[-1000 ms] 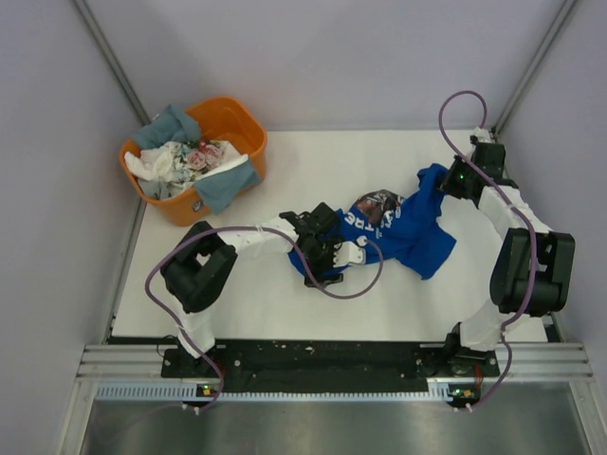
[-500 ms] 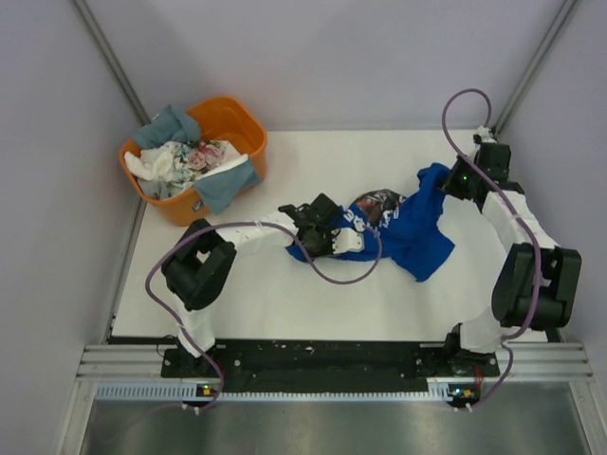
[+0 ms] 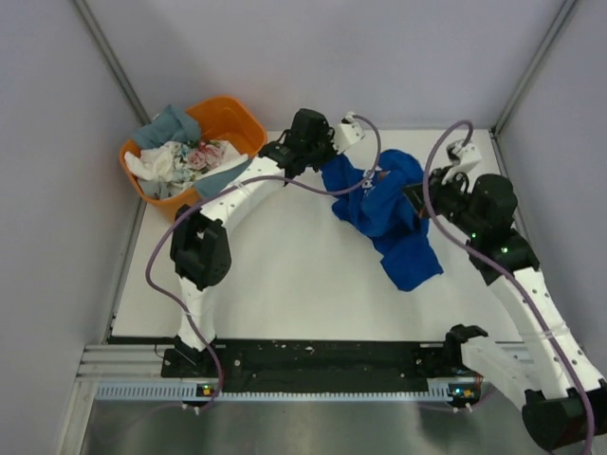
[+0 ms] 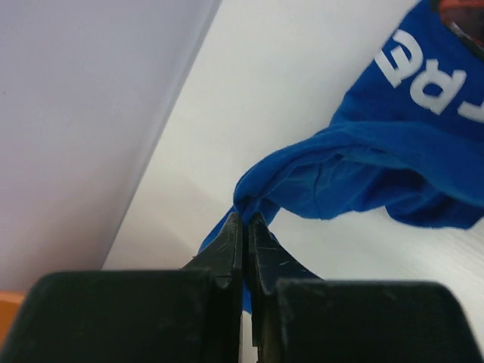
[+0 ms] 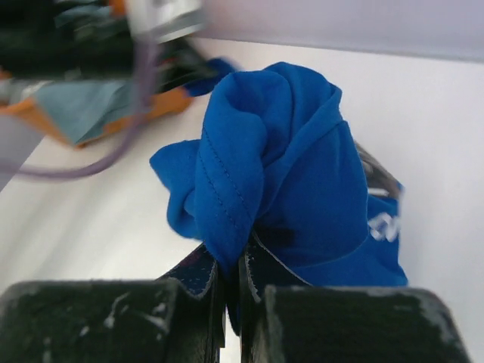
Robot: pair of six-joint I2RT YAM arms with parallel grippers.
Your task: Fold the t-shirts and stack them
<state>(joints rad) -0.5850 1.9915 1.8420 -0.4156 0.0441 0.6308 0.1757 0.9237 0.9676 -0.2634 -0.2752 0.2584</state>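
The left tool (image 4: 243, 221) is pressed together on an edge of the blue shirt (image 3: 384, 209), and the right tool (image 5: 231, 261) pinches a thick bunch of it. A second ago the shirt lay sprawled mid-table. Both arms have since hauled it up, the left one also toward the far edge of the table (image 3: 275, 275), near the orange tub (image 3: 248, 126). I'd call it a shake-out, with folding not yet begun. The shirt runs diagonally, its tail pointing near-right.
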